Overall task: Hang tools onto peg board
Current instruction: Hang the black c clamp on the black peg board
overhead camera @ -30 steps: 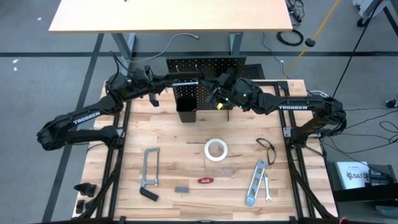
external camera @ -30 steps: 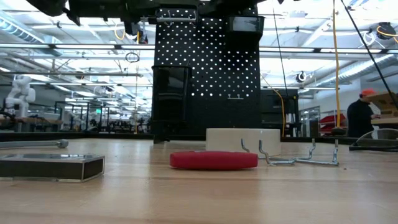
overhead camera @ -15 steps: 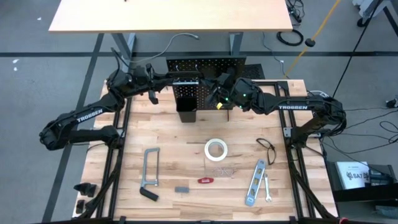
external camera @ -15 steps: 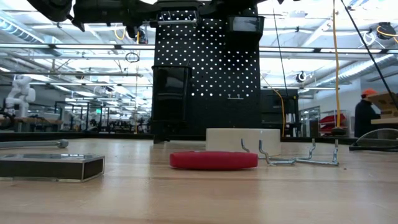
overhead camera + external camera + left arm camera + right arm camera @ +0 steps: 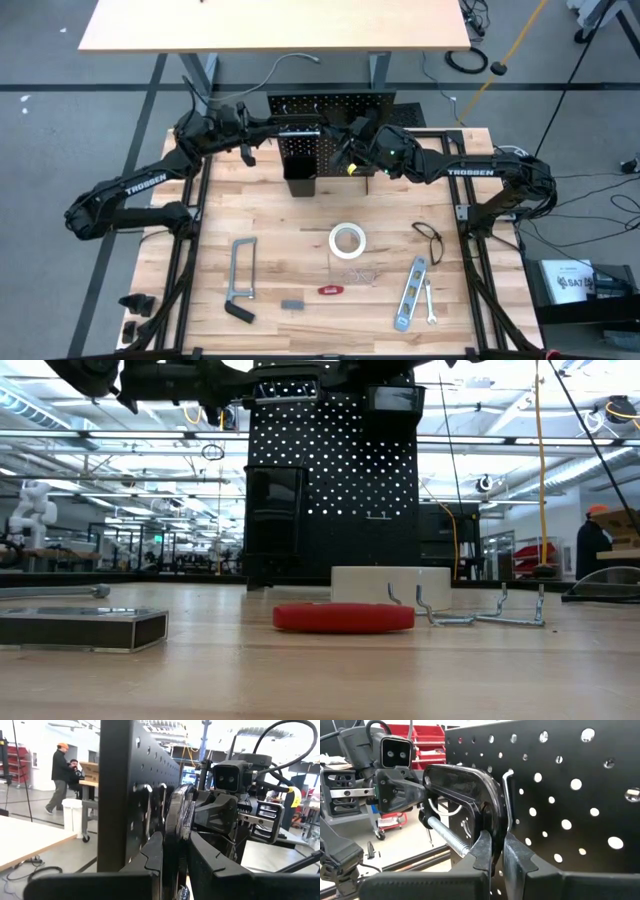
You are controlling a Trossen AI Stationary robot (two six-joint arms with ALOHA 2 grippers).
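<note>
The black peg board point(image 5: 330, 105) stands upright at the table's far edge. A dark C-clamp point(image 5: 460, 785) with a silver screw point(image 5: 445, 837) is held high against the board's front, beside a metal hook point(image 5: 507, 795). I cannot tell whether the clamp rests on that hook. My left gripper point(image 5: 175, 840) reaches in from the left and is shut on the clamp point(image 5: 180, 815). My right gripper point(image 5: 499, 837) reaches in from the right, also shut on it. In the high view both grippers meet near the board's top point(image 5: 335, 135). My left gripper pinches the C-clamp's curved frame point(image 5: 176, 827) between its two fingers. The fingers lie about level and come from the table's left, alongside the board's face. The clamp is clear of the table. My right gripper pinches the clamp's frame point(image 5: 492, 822) between its two fingers, right beside the hook. The fingers are level and come from the table's right. The clamp stands upright in the hold, its screw lying level along the board's front.
A black bin point(image 5: 299, 165) hangs on the board below the grippers. On the table lie a white tape roll point(image 5: 346, 240), a grey hacksaw point(image 5: 240, 280), black pliers point(image 5: 432, 240), a silver level point(image 5: 410, 292), a small wrench point(image 5: 430, 302), a red-handled tool point(image 5: 331, 290) and loose hooks point(image 5: 362, 272).
</note>
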